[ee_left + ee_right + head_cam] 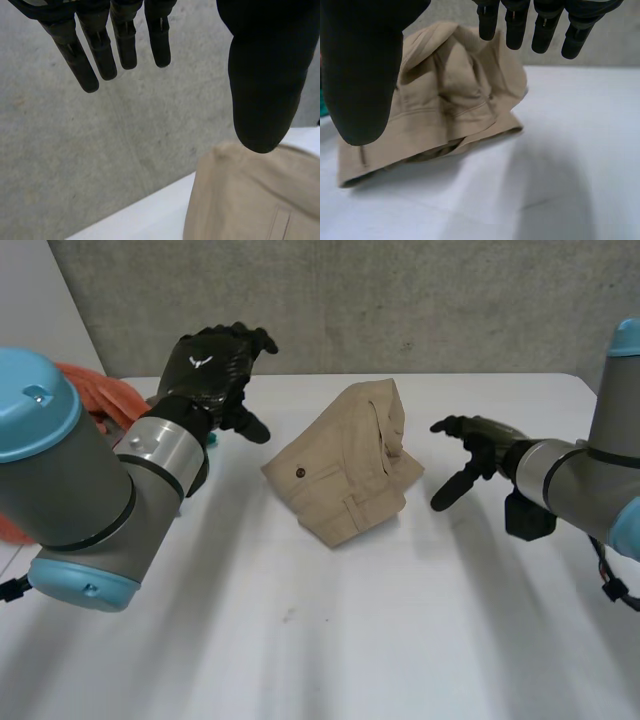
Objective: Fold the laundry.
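- Khaki trousers (345, 465): crumpled in a loose, lumpy bundle on the white table (330, 640), centre of the frame. One dark button (300, 472) faces up.
- Left hand (222, 375): upper left, raised clear of the cloth. Fingers straight, thumb apart, holding nothing.
- Right hand (478, 455): right of the bundle, near it but apart. Fingers relaxed and spread, nothing held.
- Orange cloth (100, 395): left edge, heaped behind the left arm.
- Step, as I judge it: the trousers look crumpled, not yet folded, with both hands off them. The next move calls for grasping the trousers with both hands and lifting them.
- Markings: a small white emblem (197, 362) on the back of the left hand. No writing or label is readable anywhere.
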### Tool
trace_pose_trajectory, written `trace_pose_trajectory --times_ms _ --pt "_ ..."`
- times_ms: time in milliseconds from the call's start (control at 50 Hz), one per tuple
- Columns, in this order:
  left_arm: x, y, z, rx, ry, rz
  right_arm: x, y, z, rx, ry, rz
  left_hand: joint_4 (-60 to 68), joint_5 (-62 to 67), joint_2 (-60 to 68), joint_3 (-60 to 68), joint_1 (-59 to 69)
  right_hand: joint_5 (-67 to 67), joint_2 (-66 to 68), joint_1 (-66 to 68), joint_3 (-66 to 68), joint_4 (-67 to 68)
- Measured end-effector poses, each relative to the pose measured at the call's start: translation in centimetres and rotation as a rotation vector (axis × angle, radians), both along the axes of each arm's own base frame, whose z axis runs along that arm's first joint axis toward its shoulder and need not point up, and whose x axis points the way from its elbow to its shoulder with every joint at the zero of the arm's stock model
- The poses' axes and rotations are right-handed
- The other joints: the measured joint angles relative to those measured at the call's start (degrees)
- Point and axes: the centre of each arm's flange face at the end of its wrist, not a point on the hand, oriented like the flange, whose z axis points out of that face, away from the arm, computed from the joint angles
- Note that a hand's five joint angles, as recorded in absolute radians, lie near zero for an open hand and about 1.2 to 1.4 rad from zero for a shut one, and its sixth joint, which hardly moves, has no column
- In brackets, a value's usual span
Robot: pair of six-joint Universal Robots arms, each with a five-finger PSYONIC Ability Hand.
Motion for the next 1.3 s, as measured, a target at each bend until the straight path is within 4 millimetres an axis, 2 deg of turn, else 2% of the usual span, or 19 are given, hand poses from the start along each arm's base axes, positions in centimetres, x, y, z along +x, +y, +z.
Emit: trace_pose_trajectory --times_ms 80,200,240,260,340,380,440,560,620,700,780,900,980,1000,1060,1100,1180,1260,1300 --pt "0.6 -0.4 -1.1 0.029 -0.018 0.019 1.6 -0.5 -1.5 0.080 -0.084 -0.006 -6.53 -6.67 -6.68 -6.74 -8.27 0.00 0.00 0.00 0.00 0.00" --pt "1.2 -0.2 -1.6 0.046 -0.029 0.031 5.1 -1.6 -3.8 0.134 -0.182 0.009 -7.62 -7.08 -8.07 -7.33 -8.71 0.54 0.52 0.54 0.58 0.59" --pt "1.5 -0.2 -1.5 0.044 -0.028 0.040 6.5 -2.0 -4.6 0.142 -0.214 0.019 -7.62 -7.09 -8.11 -7.36 -8.71 8.90 10.24 9.33 9.99 8.95" --pt "1.8 -0.3 -1.4 0.042 -0.026 0.048 7.3 -2.2 -5.0 0.144 -0.227 0.026 -7.76 -7.09 -8.11 -7.33 -8.71 20.98 22.62 20.40 22.01 21.82" --pt "2.5 -1.3 -0.6 0.016 -0.014 0.074 8.9 -2.1 -5.1 0.128 -0.252 0.049 -7.78 -7.09 -8.11 -7.33 -8.71 49.91 51.48 45.18 51.24 50.86" --pt "2.7 -1.8 -0.2 0.001 -0.009 0.079 9.1 -2.0 -4.8 0.119 -0.253 0.055 -7.77 -7.09 -8.11 -7.33 -8.71 52.98 54.53 48.71 54.30 54.20" --pt "2.8 -3.3 1.2 -0.066 0.004 0.069 9.3 -1.2 -2.6 0.044 -0.220 0.097 -7.77 -7.09 -8.11 -7.33 -8.71 54.69 54.99 49.79 54.98 56.12" --pt "1.2 -5.9 1.6 -0.171 -0.035 -0.012 8.0 2.0 2.4 -0.192 0.029 0.249 -7.77 -7.09 -8.11 -7.33 -8.71 55.09 54.99 50.17 54.98 56.26" --pt "-0.3 -7.2 0.7 -0.220 -0.095 -0.076 7.1 5.6 4.1 -0.343 0.255 0.388 -8.12 -7.09 -8.10 -8.18 -8.71 55.10 54.99 50.80 55.00 56.27" --pt "-2.2 -7.7 -1.6 -0.242 -0.169 -0.163 6.5 9.7 5.2 -0.446 0.403 0.511 -8.27 -7.09 -8.11 -8.60 -8.71 55.10 54.99 50.80 55.37 56.36" --pt "-4.5 -6.5 -4.5 -0.234 -0.232 -0.280 5.6 13.1 6.0 -0.497 0.453 0.581 -8.28 -7.09 -8.11 -8.60 -8.71 55.10 54.99 50.80 55.55 56.38" --pt "-7.5 -2.7 -9.1 -0.193 -0.327 -0.479 4.3 16.0 6.3 -0.526 0.474 0.637 -8.02 -6.94 -7.86 -8.25 -8.52 55.11 54.99 50.80 55.55 56.40" --pt "-8.5 -0.9 -11.0 -0.195 -0.389 -0.547 3.8 16.4 5.9 -0.520 0.486 0.651 11.51 11.99 12.30 12.09 13.40 55.10 54.99 50.80 55.55 56.41" --pt "-8.6 -0.8 -11.1 -0.199 -0.396 -0.547 3.8 16.4 5.9 -0.519 0.487 0.651 22.86 22.77 22.41 22.06 25.63 55.10 54.99 50.80 55.55 56.42" --pt "-8.7 -1.5 -10.6 -0.243 -0.424 -0.484 3.5 15.6 5.6 -0.511 0.501 0.637 44.37 42.78 44.29 42.91 44.41 55.10 54.99 50.90 55.55 56.47" --pt "-8.6 -2.4 -9.8 -0.271 -0.425 -0.421 3.3 14.5 5.5 -0.509 0.513 0.612 48.16 44.02 47.21 45.43 44.54 55.10 54.99 51.29 55.55 56.53" --pt "-8.0 -5.3 -6.6 -0.366 -0.387 -0.217 2.9 10.2 5.9 -0.530 0.542 0.511 48.26 44.02 47.25 45.47 44.54 55.10 54.99 51.29 55.55 56.56" --pt "-7.1 -7.4 -0.2 -0.535 -0.255 -0.019 2.9 4.3 9.3 -0.666 0.522 0.301 48.45 44.02 47.61 46.20 44.54 55.12 54.99 51.29 55.55 56.59" --pt "-6.7 -7.6 2.5 -0.601 -0.191 0.035 3.0 2.4 11.2 -0.741 0.492 0.204 48.50 44.02 47.70 46.24 44.54 55.11 54.99 51.29 55.55 56.59"
